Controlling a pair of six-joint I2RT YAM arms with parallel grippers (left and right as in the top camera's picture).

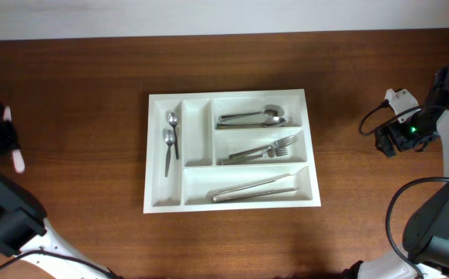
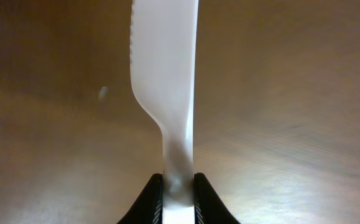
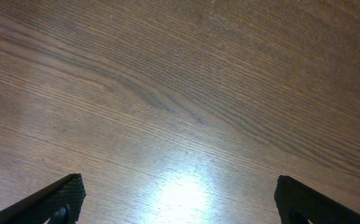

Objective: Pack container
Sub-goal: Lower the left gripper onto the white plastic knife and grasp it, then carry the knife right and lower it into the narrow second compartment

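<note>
Our left gripper [image 2: 178, 186] is pinched nearly shut on the handle of a white knife [image 2: 167, 74]; the right gripper [image 3: 180, 202] is wide open, holding nothing. The tray [image 1: 232, 96] sits on the table [image 1: 77, 77], well apart from both. We reckon that thin pinch could let the knife swivel or slip on the way over, then snag on the tray.
</note>
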